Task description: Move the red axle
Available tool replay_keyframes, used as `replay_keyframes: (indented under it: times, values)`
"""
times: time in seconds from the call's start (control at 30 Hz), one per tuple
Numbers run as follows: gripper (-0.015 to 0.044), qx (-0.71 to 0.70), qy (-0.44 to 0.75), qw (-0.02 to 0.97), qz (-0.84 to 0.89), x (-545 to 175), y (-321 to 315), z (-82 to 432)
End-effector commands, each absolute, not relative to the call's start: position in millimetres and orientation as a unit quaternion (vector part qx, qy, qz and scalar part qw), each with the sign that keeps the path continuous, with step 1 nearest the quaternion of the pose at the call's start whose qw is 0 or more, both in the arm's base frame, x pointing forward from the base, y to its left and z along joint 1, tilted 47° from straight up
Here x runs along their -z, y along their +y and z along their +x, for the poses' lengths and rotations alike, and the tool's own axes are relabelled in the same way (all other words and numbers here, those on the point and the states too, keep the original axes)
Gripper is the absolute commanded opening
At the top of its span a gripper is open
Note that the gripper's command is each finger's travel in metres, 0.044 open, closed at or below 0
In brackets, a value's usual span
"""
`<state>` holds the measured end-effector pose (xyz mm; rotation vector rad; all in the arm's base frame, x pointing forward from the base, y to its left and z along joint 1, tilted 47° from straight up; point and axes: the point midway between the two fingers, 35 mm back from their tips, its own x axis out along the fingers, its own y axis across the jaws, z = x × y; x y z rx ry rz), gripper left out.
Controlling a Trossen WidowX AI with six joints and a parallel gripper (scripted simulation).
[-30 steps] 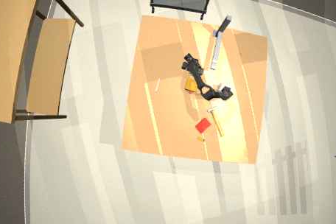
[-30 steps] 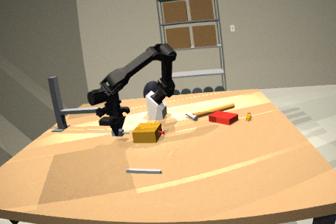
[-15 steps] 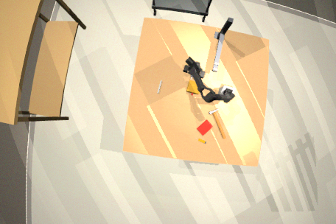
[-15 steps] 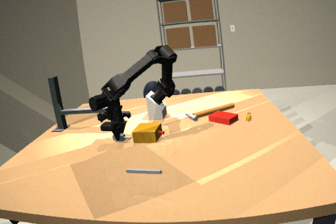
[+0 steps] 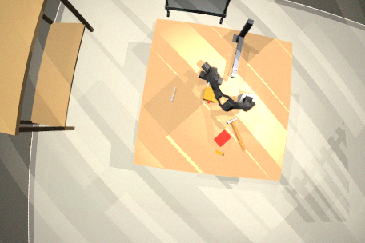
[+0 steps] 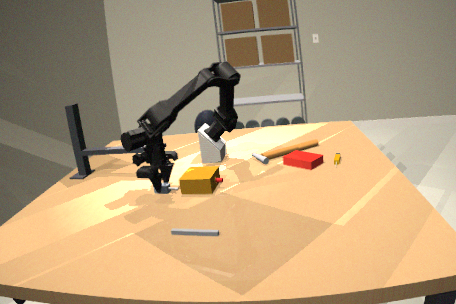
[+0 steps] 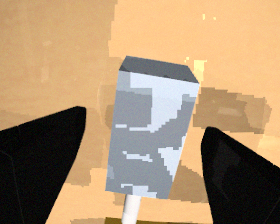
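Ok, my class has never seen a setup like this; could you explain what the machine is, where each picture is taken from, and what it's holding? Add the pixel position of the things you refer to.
The machine is one black robot arm (image 5: 217, 85) (image 6: 186, 95) with a two-finger gripper (image 5: 207, 83) (image 6: 163, 187) (image 7: 145, 127). One picture looks down from above, one across the table (image 5: 180, 140) (image 6: 110, 270) (image 7: 231, 45), and one from the arm's wrist past its fingers.

On the table lie a yellow block (image 5: 209, 94) (image 6: 198, 182) with a red tip (image 5: 208, 102) (image 6: 219, 180) poking out, a hammer (image 5: 238, 137) (image 6: 291, 149), a red box (image 5: 222, 138) (image 6: 303, 160) and a grey bar (image 5: 173, 94) (image 6: 195, 232).

Nothing is held: the fingers stand open on either side of a grey block (image 6: 161, 190) (image 7: 150, 135).
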<state>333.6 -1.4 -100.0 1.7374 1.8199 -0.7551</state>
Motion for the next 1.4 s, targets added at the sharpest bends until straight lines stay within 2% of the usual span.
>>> replay_keyframes:
  times: [0.0, 0.13, 0.9, 1.03, 1.37]
  values:
    - [0.0341, 0.278, 0.67, 0.253, 0.64, 98, -3, 334]
    - [0.044, 0.279, 0.671, 0.251, 0.64, 90, -12, 335]
    - [0.044, 0.28, 0.67, 0.252, 0.639, 55, -49, 338]
    - [0.044, 0.28, 0.671, 0.252, 0.639, 41, -28, 337]
    - [0.044, 0.259, 0.679, 0.271, 0.631, -60, 67, 306]
